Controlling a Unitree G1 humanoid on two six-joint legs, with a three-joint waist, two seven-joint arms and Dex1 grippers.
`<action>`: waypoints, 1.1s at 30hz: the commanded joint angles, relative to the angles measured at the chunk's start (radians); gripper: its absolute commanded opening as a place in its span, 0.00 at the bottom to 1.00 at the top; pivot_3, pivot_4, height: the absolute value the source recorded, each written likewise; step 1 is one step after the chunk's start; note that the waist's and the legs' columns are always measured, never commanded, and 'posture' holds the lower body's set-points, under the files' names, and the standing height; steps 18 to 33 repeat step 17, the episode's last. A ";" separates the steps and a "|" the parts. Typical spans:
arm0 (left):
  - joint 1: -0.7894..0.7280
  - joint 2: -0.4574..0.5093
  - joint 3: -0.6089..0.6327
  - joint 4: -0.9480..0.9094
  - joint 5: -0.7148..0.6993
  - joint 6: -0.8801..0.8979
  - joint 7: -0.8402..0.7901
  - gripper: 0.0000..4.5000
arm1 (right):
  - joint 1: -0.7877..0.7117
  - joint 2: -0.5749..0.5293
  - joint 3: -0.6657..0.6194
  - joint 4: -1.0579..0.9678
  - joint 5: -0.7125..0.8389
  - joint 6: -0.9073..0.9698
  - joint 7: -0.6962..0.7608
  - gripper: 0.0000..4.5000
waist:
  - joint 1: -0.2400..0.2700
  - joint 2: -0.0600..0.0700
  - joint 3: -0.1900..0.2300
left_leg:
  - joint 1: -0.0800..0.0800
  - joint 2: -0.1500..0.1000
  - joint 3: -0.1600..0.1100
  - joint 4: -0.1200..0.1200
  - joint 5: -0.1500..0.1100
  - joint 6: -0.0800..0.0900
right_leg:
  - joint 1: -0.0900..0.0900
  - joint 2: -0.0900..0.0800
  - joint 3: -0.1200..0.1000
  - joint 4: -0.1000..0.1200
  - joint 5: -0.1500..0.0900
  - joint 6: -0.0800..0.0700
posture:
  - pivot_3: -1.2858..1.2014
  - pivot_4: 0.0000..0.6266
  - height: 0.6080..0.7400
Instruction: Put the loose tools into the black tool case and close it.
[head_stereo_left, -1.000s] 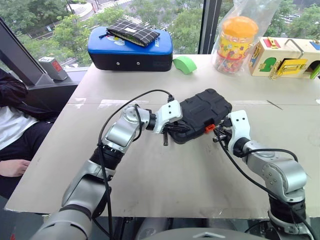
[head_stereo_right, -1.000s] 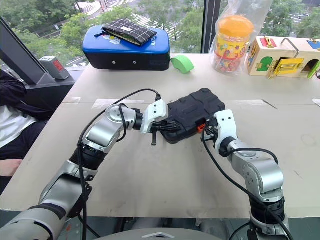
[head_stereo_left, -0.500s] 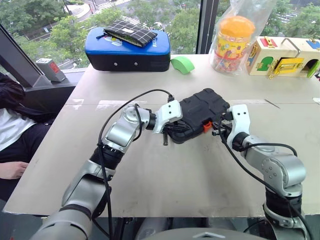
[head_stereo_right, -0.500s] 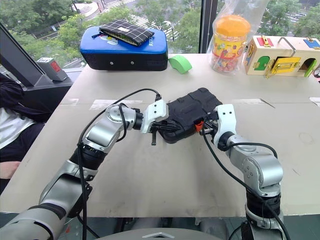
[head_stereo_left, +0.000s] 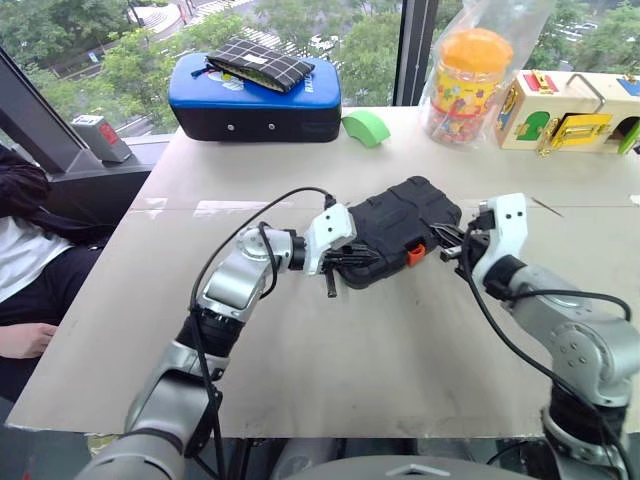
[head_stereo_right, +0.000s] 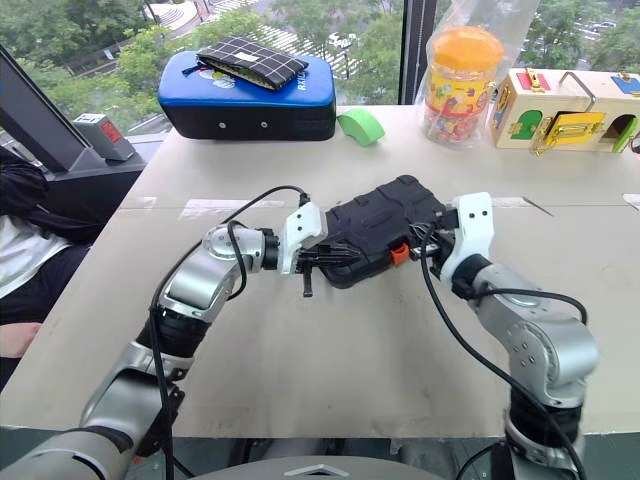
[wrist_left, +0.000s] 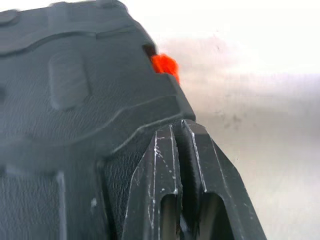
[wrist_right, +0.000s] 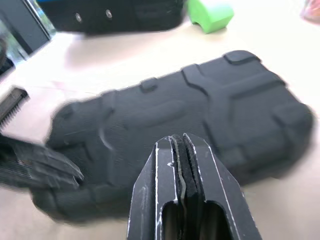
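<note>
The black tool case (head_stereo_left: 397, 232) lies closed near the middle of the worktop (head_stereo_left: 330, 370), its ribbed lid facing up and its small orange latch (head_stereo_left: 415, 255) on the front edge toward the robot. The left gripper (head_stereo_left: 340, 262) sits against the case's near-left corner with its two black fingers (wrist_left: 172, 170) pressed together, tips touching the case's edge; I cannot tell whether it presses down on the case or only rests against it. The right gripper (head_stereo_left: 452, 247) is just beside the case's right end, close to the latch, and its fingers (wrist_right: 182, 165) are also pressed together with nothing between them; in the right wrist view they point across the lid from just above it. At the far left of the worktop stands a blue padded case (head_stereo_left: 260, 98) with a black checked pouch (head_stereo_left: 262, 63) lying on top of it. A green wedge-shaped object (head_stereo_left: 368, 127) lies just to the right of the blue case. Further right stands a jar with an orange lid (head_stereo_left: 470, 85) inside a clear bag, and at the far right corner a wooden latch-board box (head_stereo_left: 570, 110). A person's arm and lap (head_stereo_left: 25, 270) show at the left, beside the worktop.
</note>
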 joint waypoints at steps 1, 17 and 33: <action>0.034 0.024 0.125 -0.117 -0.166 0.096 -0.004 0.09 | 0.075 -0.084 0.002 -0.068 -0.050 -0.151 0.073 0.05 | -0.001 -0.004 0.004 | -0.002 0.000 -0.001 0.000 0.002 -0.003 | -0.001 0.000 -0.001 0.000 0.000 0.000 | 0.52 0.24 1.00; 0.656 0.404 0.414 -0.421 -0.282 0.092 -0.108 0.99 | 0.919 -0.261 -0.681 -0.016 -0.040 -0.793 0.788 0.99 | 0.030 0.001 0.014 | -0.004 0.002 0.002 0.001 -0.003 0.002 | 0.003 -0.003 -0.001 -0.011 -0.001 -0.005 | 0.52 0.24 1.00; 0.656 0.404 0.414 -0.421 -0.282 0.092 -0.108 0.99 | 0.919 -0.261 -0.681 -0.016 -0.040 -0.793 0.788 0.99 | 0.030 0.001 0.014 | -0.004 0.002 0.002 0.001 -0.003 0.002 | 0.003 -0.003 -0.001 -0.011 -0.001 -0.005 | 0.52 0.24 1.00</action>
